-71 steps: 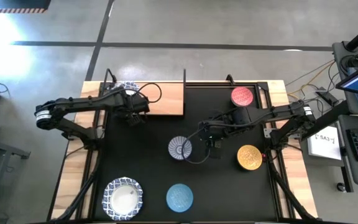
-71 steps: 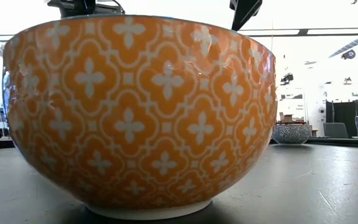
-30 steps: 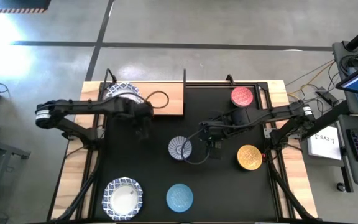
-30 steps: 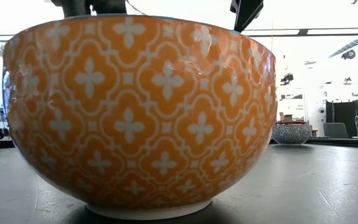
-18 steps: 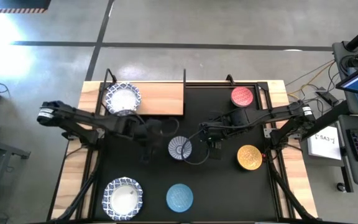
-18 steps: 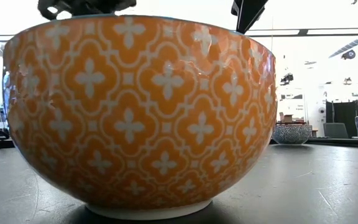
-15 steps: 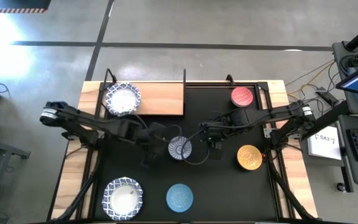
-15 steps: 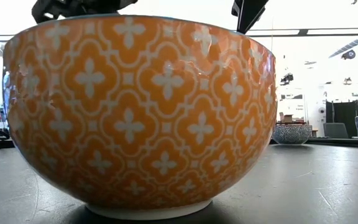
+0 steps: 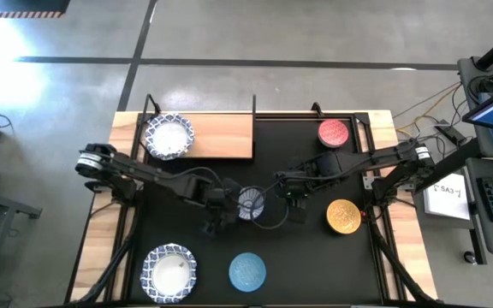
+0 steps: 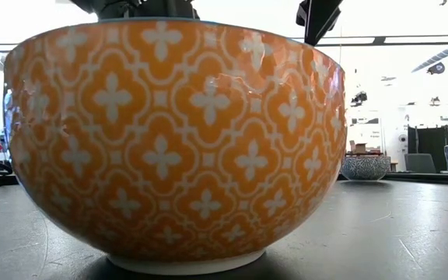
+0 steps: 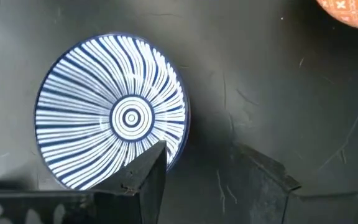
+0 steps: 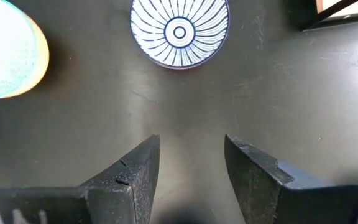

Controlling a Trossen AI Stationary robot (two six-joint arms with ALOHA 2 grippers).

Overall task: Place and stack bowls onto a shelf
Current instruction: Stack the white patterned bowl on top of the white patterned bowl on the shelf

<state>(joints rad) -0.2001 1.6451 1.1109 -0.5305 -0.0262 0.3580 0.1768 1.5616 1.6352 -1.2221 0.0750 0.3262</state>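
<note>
The blue-grey radial-patterned bowl [image 9: 251, 203] stands on the black mat in the middle of the table. My left gripper [image 9: 226, 208] is open right at its left side. In the left wrist view [image 11: 210, 165] one finger [image 11: 146, 177] stands over the bowl's [image 11: 114, 118] rim and the other [image 11: 263, 174] outside over the mat. My right gripper [image 9: 282, 192] is open and empty just right of this bowl [image 12: 179, 31]. A white bowl with a blue rim [image 9: 168, 137] sits on the left end of the light-wood shelf [image 9: 225, 135]. My left gripper comes at the radial bowl from above, one finger over its rim [image 11: 173, 140] and one outside it. I cannot tell whether the finger touches the rim. The bowl stands upright on the mat.
On the mat stand a red bowl [image 9: 334, 133] at the far right, a yellow bowl [image 9: 342, 216] at the right, a light-blue bowl [image 9: 247, 270] and another white bowl [image 9: 169, 269] near the front edge. The light-blue bowl's orange outside [image 10: 173, 140] fills the low view.
My left gripper has gone from the shelf's front edge toward the table's right and near side, to the radial bowl in the middle. The white bowl stays on the shelf.
</note>
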